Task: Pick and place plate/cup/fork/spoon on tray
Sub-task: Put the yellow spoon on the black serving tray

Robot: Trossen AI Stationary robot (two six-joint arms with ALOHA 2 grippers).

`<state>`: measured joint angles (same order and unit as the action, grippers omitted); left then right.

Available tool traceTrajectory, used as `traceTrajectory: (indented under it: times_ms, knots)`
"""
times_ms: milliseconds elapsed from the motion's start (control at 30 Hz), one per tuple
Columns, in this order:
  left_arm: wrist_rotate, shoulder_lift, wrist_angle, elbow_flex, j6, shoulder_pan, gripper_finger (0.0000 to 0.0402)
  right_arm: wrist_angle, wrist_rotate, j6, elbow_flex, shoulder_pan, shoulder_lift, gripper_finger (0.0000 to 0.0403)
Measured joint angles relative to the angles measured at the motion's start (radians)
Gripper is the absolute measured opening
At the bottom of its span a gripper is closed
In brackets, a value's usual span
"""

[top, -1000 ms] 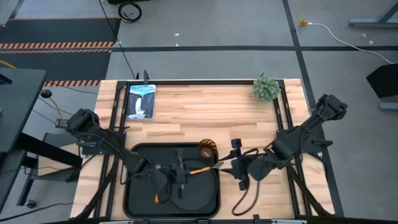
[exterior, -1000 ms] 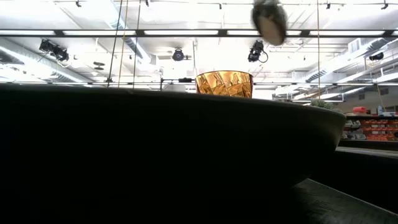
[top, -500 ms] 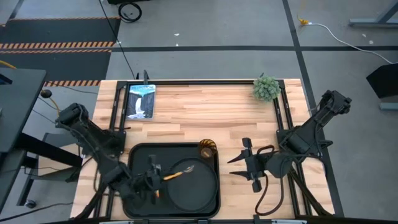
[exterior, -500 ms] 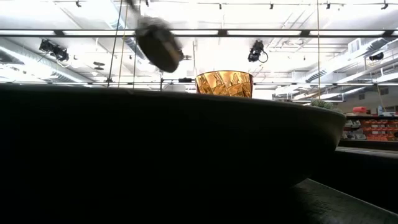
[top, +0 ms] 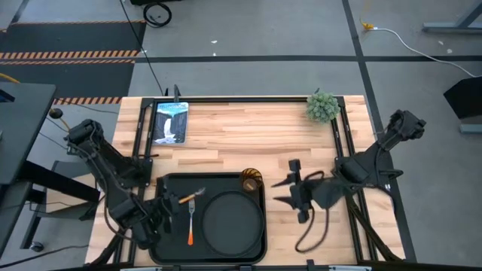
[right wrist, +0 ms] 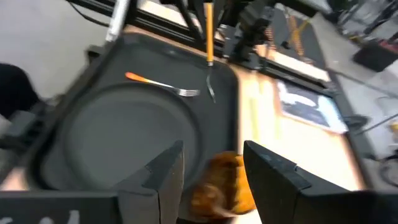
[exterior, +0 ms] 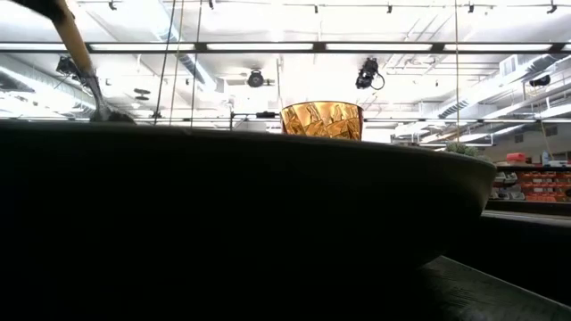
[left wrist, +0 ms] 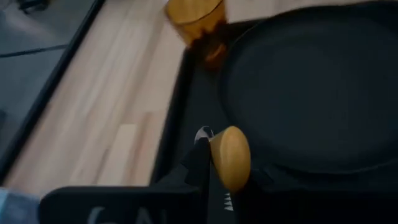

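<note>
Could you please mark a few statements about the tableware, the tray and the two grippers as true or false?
1. The small fork with silver tines and an orange handle lies in the large black rectangular tray. True.
2. The left gripper is empty. False: it is shut on the small orange-handled spoon with a silver bowl, held above the tray.
3. The round matte black plate sits on bare wood. False: it sits in the tray, beside the fork.
4. The right gripper is open and holds nothing, over the wooden table to the right of the tray. True.
</note>
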<state>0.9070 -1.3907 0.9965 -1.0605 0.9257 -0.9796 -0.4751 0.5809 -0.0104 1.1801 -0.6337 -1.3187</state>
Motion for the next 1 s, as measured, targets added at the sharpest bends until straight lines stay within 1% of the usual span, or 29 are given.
traceTrajectory:
  times_ms: [67,133,233,367,433,533,600,667,733,867,1000]
  knots:
    - [-0.006,0.000,0.040,0.000,0.006,0.004,0.0040,0.000,-0.023,0.054,0.000,0.042,0.013,0.0172]
    - [-0.007,0.000,0.065,0.000,0.002,0.004,0.0040,-0.004,-0.070,0.089,0.000,0.093,0.036,0.0172]
    - [-0.009,0.000,0.116,0.000,-0.037,0.002,0.0040,-0.009,-0.127,0.140,0.000,0.184,0.076,0.0171]
    - [-0.024,0.000,0.205,0.000,-0.079,0.004,0.0041,-0.013,-0.130,0.188,0.000,0.305,0.110,0.0171]
    - [-0.084,0.000,0.233,0.000,-0.088,0.004,0.0041,-0.012,-0.135,0.182,0.000,0.359,0.117,0.0171]
    - [-0.251,0.000,0.233,0.000,-0.074,0.003,0.0041,-0.013,-0.138,0.121,0.000,0.412,0.116,0.0171]
    - [-0.331,0.000,0.227,0.000,-0.045,-0.002,0.0041,-0.012,-0.157,0.083,0.000,0.430,0.111,0.0171]
    - [-0.364,0.000,0.204,0.000,-0.024,-0.014,0.0041,-0.006,-0.166,0.045,0.000,0.436,0.102,0.0171]
    - [-0.385,0.000,0.178,0.000,-0.044,-0.031,0.0041,0.034,-0.167,0.013,0.000,0.435,0.090,0.0171]
    - [-0.388,-0.001,0.120,0.000,-0.086,-0.065,0.0041,0.127,-0.190,-0.028,0.000,0.412,0.061,0.0171]
    - [-0.383,-0.004,0.110,-0.001,-0.075,-0.090,0.0041,0.167,-0.192,-0.061,0.000,0.384,0.040,0.0171]
